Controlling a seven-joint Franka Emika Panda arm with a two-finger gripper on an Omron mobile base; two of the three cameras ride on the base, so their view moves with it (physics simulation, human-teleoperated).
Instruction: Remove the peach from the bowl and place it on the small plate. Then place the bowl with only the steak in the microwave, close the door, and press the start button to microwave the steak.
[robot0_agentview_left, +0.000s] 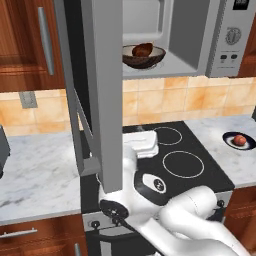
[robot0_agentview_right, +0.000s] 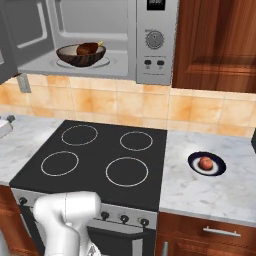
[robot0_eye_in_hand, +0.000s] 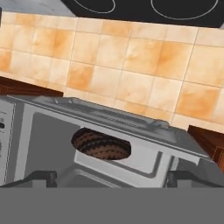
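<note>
- The microwave (robot0_agentview_right: 100, 37), up above the stove (robot0_agentview_right: 95, 162), holds the bowl (robot0_agentview_right: 80, 55) in its cavity; its door (robot0_agentview_left: 102, 90) hangs open.
- The dark reddish-brown steak (robot0_agentview_right: 89, 48) lies in the brown bowl.
- The red-orange peach (robot0_agentview_right: 205, 162) rests on the small plate (robot0_agentview_right: 206, 164), on the right counter (robot0_agentview_right: 210, 185).
- In the hand view, the gripper (robot0_eye_in_hand: 111, 178) is spread wide, empty, facing the cavity.

Kitchen: stovetop (robot0_agentview_right: 100, 155), microwave (robot0_agentview_right: 155, 42), wooden cabinets (robot0_agentview_right: 217, 45), marble counter (robot0_agentview_right: 200, 192).

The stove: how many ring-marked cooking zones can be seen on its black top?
4 on the stove, in the right base view: back left, back right, front left, front right. None looks hidden there; in the left base view the open door covers some.
</note>
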